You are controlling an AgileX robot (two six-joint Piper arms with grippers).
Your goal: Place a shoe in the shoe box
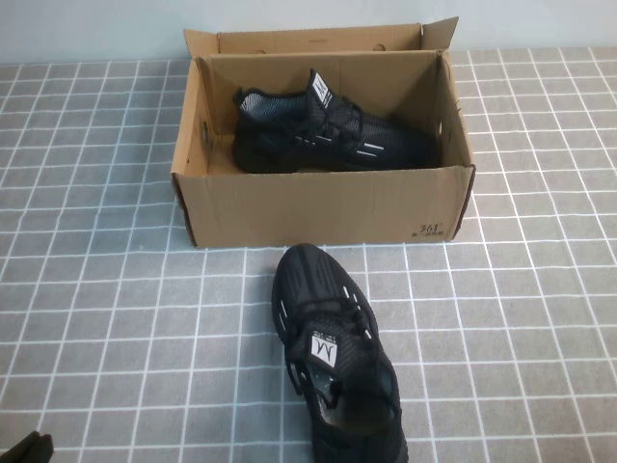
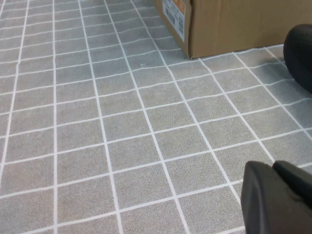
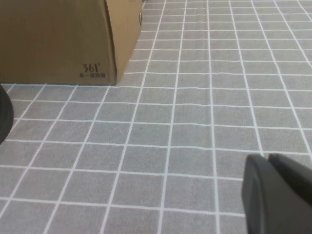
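Both end effectors are parked low at my edge: left end effector (image 2: pixel 279 197) around 7 o'clock, right end effector (image 3: pixel 278 192) around 5, neither holding anything, and both are fully shut. Biggest thing on the tiled surface (image 1: pixel 96 289) is the shoe box (image 1: pixel 323 204) at 12 o'clock, one shoe (image 1: pixel 333 135) already inside. So half done I'd say; second shoe (image 1: pixel 333 352) sits just in front of the box, toe toward it, ungrabbed.

Loose shoe (image 1: pixel 335 357) heel cut off; left claw (image 2: pixel 278 197) and right claw (image 3: pixel 275 195) mostly out of frame.
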